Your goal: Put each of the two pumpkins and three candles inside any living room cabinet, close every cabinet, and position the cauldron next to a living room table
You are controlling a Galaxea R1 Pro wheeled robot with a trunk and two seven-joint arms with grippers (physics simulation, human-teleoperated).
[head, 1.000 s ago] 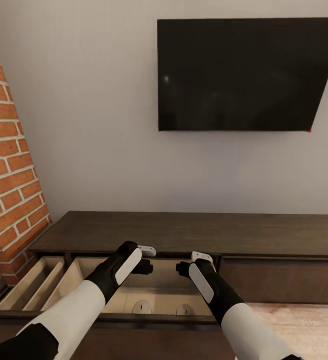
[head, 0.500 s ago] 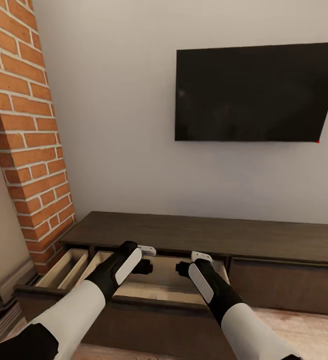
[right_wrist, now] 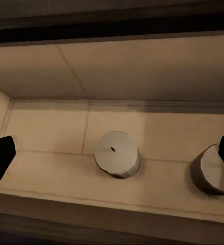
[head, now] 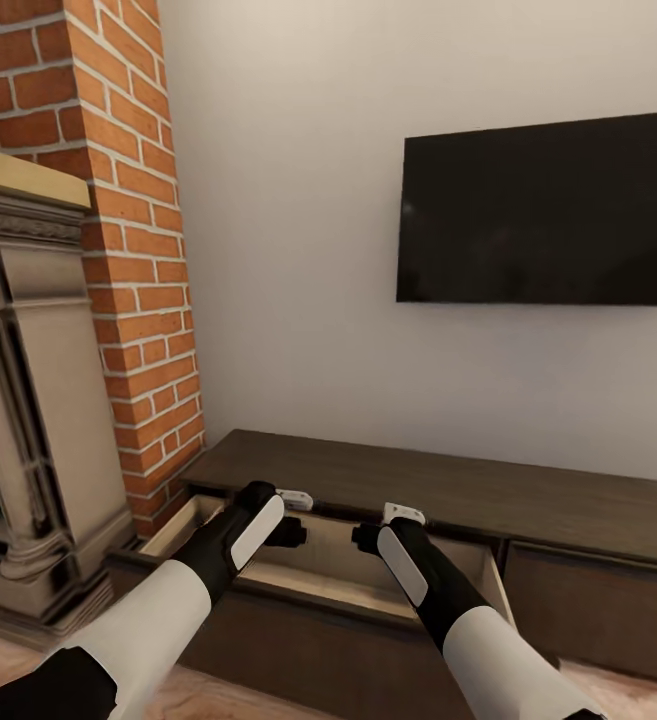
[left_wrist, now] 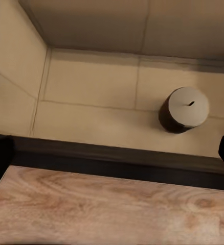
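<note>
Candles sat upright on the pale floor of the open drawer of the cabinet (head: 438, 495), and that was where the action lay. Through the right wrist view, one candle (right_wrist: 116, 153) stood squarely ahead between the finger lines, wick up, with a second candle (right_wrist: 213, 170) just off to one side, partly behind a dark fingertip. Through the left wrist view, a single candle (left_wrist: 186, 108) stood beyond the dark drawer front (left_wrist: 112, 161), with wood floor (left_wrist: 107, 209) nearer the camera. Whether that one was a third candle or a repeat, I couldn't tell.

From the head view, the left gripper (head: 290, 514) and the right gripper (head: 380, 525) hovered side by side over the pulled-out drawer, well above its contents. Both looked spread wide and empty, the fingertips showing only at the far edges of each wrist picture, touching nothing.

My read: the candles were stowed, so the drawer wanted pushing shut, and either arm sat equally close to its front edge. A brick column (head: 133, 250) and the grey fireplace (head: 28, 400) stood to the left, a television (head: 548, 215) on the wall above.
</note>
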